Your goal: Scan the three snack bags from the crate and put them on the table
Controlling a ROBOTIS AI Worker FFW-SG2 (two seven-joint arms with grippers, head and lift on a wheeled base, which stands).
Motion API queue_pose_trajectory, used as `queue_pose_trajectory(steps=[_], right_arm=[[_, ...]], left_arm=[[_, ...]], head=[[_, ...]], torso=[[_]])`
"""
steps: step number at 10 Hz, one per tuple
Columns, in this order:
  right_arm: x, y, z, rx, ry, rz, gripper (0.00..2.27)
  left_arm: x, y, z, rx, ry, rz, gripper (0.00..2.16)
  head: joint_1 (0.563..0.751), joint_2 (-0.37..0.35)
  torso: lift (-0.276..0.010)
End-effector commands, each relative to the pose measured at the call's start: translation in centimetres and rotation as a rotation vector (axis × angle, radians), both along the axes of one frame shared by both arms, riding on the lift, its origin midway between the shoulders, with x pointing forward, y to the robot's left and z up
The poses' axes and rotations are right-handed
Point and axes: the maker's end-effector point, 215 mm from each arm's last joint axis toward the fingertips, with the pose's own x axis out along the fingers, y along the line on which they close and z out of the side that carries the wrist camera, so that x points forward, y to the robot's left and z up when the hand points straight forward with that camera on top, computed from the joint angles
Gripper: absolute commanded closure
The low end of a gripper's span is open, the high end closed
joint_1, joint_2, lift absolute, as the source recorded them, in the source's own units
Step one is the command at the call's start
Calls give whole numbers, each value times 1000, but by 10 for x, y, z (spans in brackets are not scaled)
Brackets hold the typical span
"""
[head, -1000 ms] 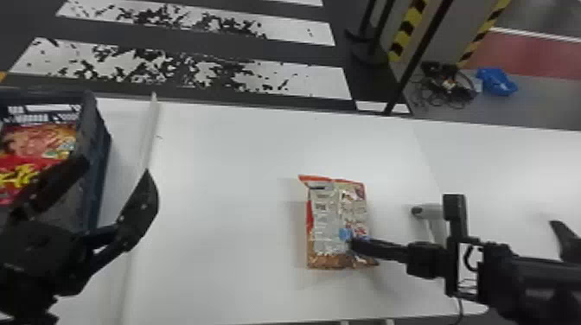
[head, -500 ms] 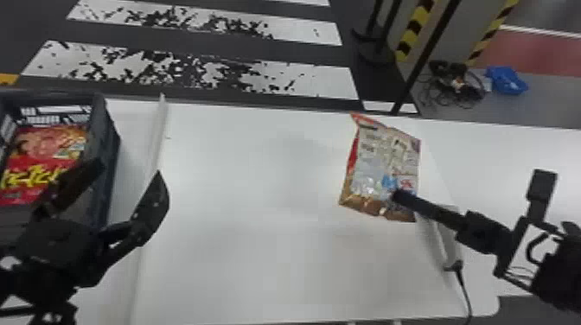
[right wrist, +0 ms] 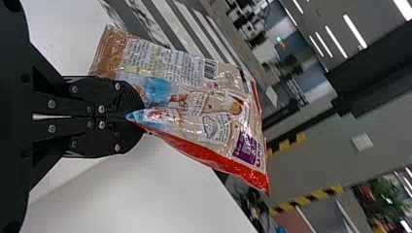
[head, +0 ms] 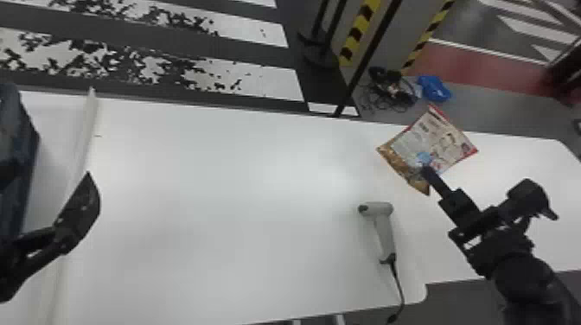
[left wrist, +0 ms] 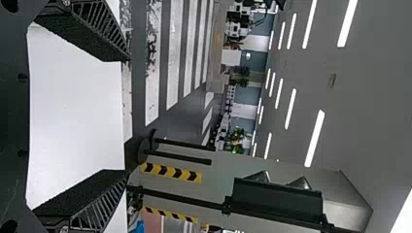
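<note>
There's the right gripper clamped on a snack bag near the bench's far edge, left gripper, fingers apart

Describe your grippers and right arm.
The black left gripper has two wedge-shaped fingers with grainy inner faces and slatted sides. The black right gripper shows silver-coloured screws and fine ridges near its rounded tips. The black, segmented right arm looks thick and rounded.

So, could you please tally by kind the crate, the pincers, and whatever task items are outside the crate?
Snack bag: 1
Scanner: 1
Crate: 1
Pincers, left pincer and right pincer: 2
Total: 5
</note>
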Motion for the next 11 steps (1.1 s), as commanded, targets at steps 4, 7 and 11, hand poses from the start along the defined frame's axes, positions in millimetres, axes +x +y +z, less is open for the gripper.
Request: queue_pose_trajectory(steps=[4, 7, 11], right_arm=[[-42, -86, -113, -2, 274, -306, 2057], [-50, -85, -139, -85, 365, -322, 657], [-55, -68, -83, -300, 380, -290, 49]], left_arm=[[-6, -8, 1, 4, 0, -22, 43], [-9, -18, 7, -7, -8, -40, 43], [-13, -23, 13, 2, -17, -44, 43]], head=[[695, -350], [695, -350], [695, -350]], torso=[[-94], [-94], [-94]])
